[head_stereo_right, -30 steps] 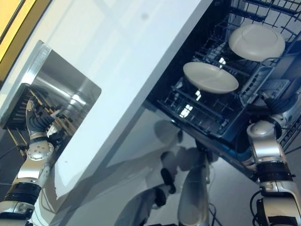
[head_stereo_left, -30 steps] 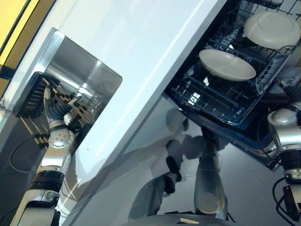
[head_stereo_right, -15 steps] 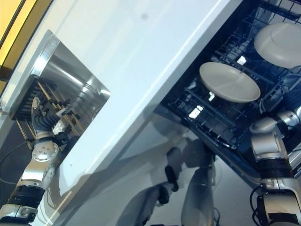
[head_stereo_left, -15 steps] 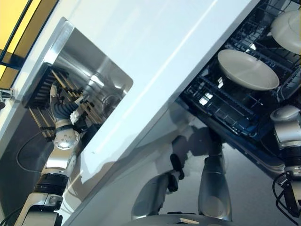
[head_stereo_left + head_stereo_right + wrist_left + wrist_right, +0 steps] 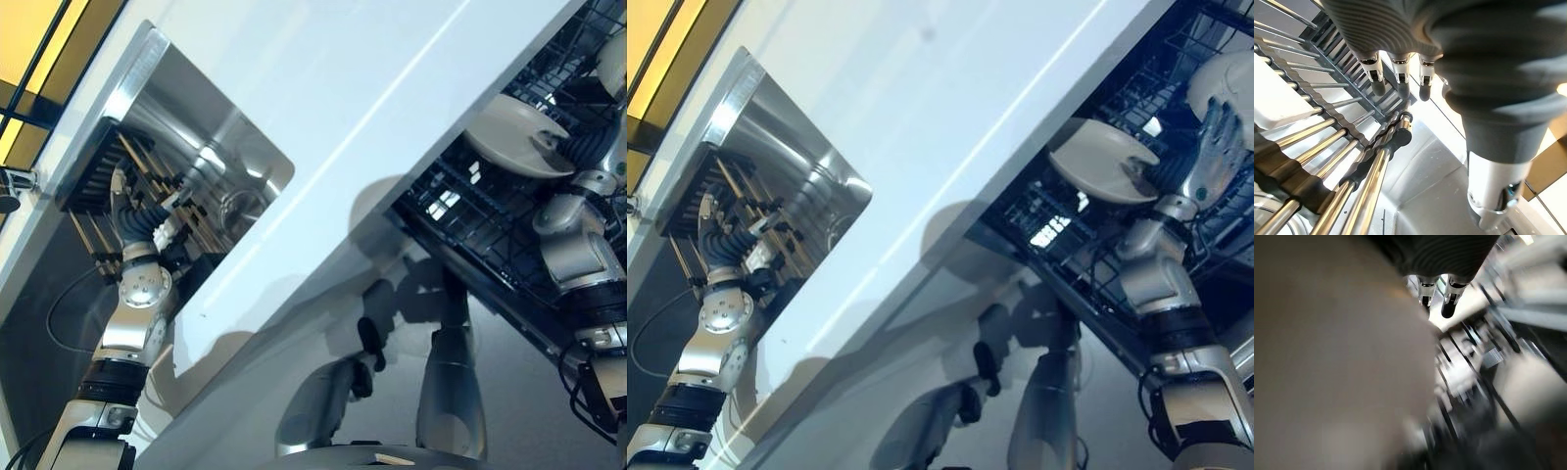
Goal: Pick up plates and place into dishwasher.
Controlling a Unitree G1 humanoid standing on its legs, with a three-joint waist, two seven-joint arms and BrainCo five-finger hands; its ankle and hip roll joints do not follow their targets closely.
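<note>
Over in the sink [image 5: 230, 147], the left hand [image 5: 132, 211] hangs open-fingered above the drying rack [image 5: 1327, 161]. The right hand [image 5: 1213, 147], fingers spread straight, sits against a beige plate [image 5: 1097, 171] lying in the dishwasher rack [image 5: 470, 220]. That plate looks stiff, glossy and breakable, so I'd pinch its rim.

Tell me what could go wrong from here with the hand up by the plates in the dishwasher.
The right hand is raised with straight fingers between two plates. It could knock the nearer plate, which lies tilted on the dark wire rack, and shift it. It could also bump the second plate just behind the fingers. The left hand sits at the metal rack in the sink; its fingers might snag there.
</note>
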